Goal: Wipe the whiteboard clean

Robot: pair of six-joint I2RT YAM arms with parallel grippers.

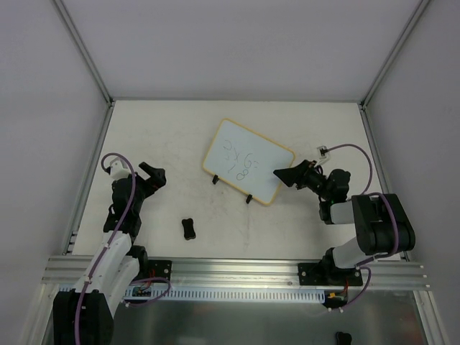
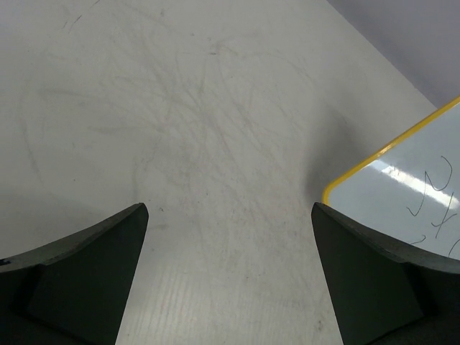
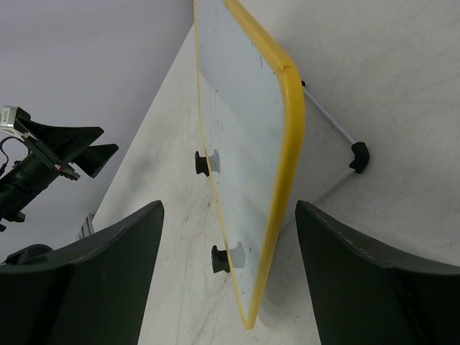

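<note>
Right wrist: noted right gripper (image 3: 228,205) spread astride whiteboard (image 3: 237,108) edge (left gripper (image 2: 228,208) spread too); advise closing squarely on that edge before wiping.

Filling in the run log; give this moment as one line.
whiteboard standing, scribbles unerased | right gripper open, straddling its edge | left gripper open, over table | black eraser block on table, untouched
</note>
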